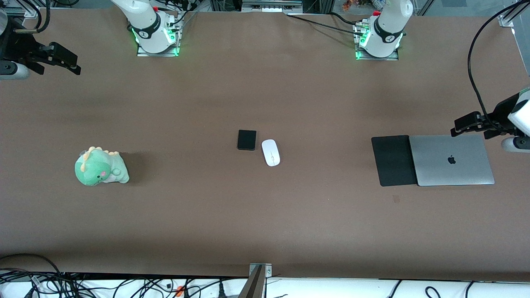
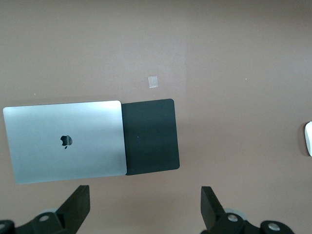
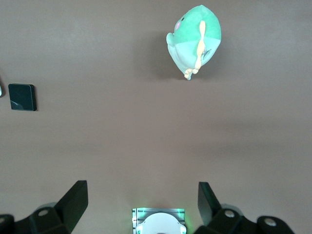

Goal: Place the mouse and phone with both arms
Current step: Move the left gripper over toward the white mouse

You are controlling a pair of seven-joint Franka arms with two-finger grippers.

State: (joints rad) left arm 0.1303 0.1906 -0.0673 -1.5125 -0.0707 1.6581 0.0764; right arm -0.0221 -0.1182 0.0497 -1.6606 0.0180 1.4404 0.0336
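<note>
Right now I see both arms parked wide, nothing grasped. My left pincer (image 1: 466, 124) hangs released over the worktop (image 1: 265, 227) beside the closed laptop (image 1: 451, 160) and black mouse pad (image 1: 393, 160); my right pincer (image 1: 68, 62) hangs released over its own end, well short of the green plush dinosaur (image 1: 100, 167). The phone (image 1: 246, 140) and the mouse (image 1: 271, 152) lie mid-worktop, just beside each other, well apart from both pincers. The mouse sits toward the left arm's end, the phone toward the right arm's, so I judge each arm takes its nearer item. Both long axes run roughly toward the front camera. In the left wrist view the mouse is cut off at the edge.
</note>
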